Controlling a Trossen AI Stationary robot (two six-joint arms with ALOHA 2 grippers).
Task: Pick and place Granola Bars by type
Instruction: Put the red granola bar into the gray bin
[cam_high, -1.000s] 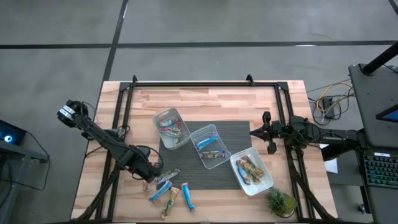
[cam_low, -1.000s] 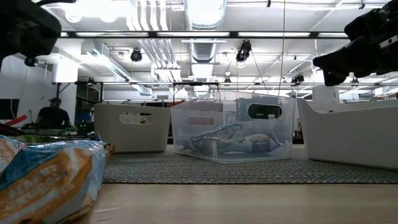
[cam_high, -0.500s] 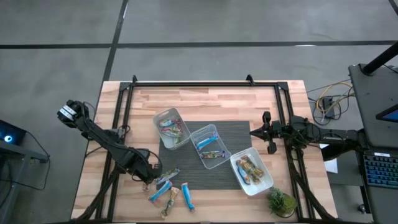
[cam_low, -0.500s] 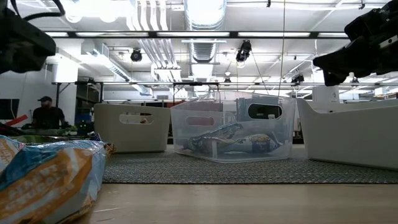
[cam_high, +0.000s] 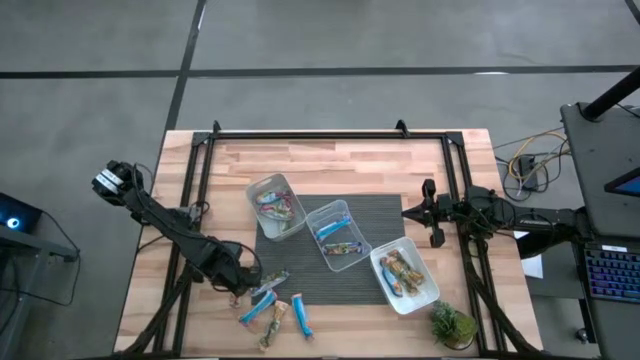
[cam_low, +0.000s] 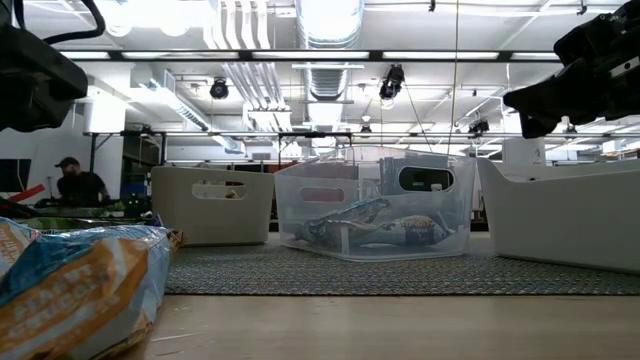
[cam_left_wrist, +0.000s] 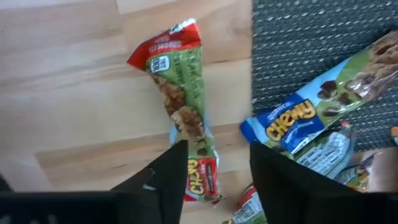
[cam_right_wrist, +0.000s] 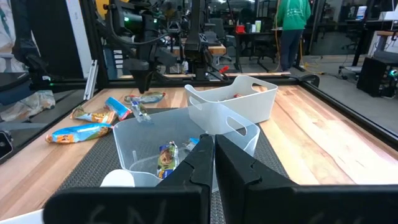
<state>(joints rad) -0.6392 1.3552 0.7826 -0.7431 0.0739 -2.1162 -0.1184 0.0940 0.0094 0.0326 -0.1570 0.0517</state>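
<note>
I had the left gripper (cam_left_wrist: 212, 174) low over the loose Granola Bars (cam_high: 270, 305) at the near left of the table, fingers parted astride a red-and-green Chewy bar (cam_left_wrist: 180, 106), not yet gripping; this looked like the pick step; next I needed to close on that bar, then carry it to probably the leftmost white tub (cam_high: 292, 226); the right gripper (cam_right_wrist: 213, 155) waited shut beside the mat.
</note>
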